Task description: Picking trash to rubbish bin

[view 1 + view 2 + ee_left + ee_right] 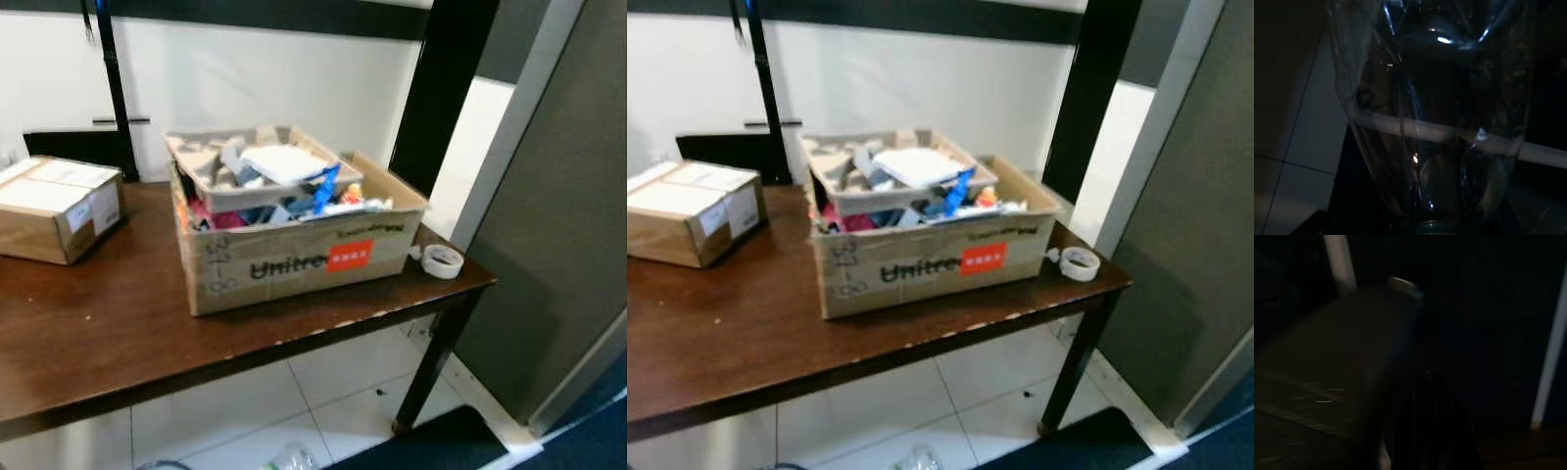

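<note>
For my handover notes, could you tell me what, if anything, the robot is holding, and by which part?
A clear plastic bottle looms close before the left end effector, apparently held; where it is gripped cannot be told. The right wrist view is too dark to judge.

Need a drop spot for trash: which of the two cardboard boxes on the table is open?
The large box printed Unitree in the middle of the table is open and full of scraps. The smaller box to the robot's left is sealed shut.

Clear crumpled plastic bottle (1440, 122), close before the left wrist camera, green cap end nearest, above tiled floor.
</note>
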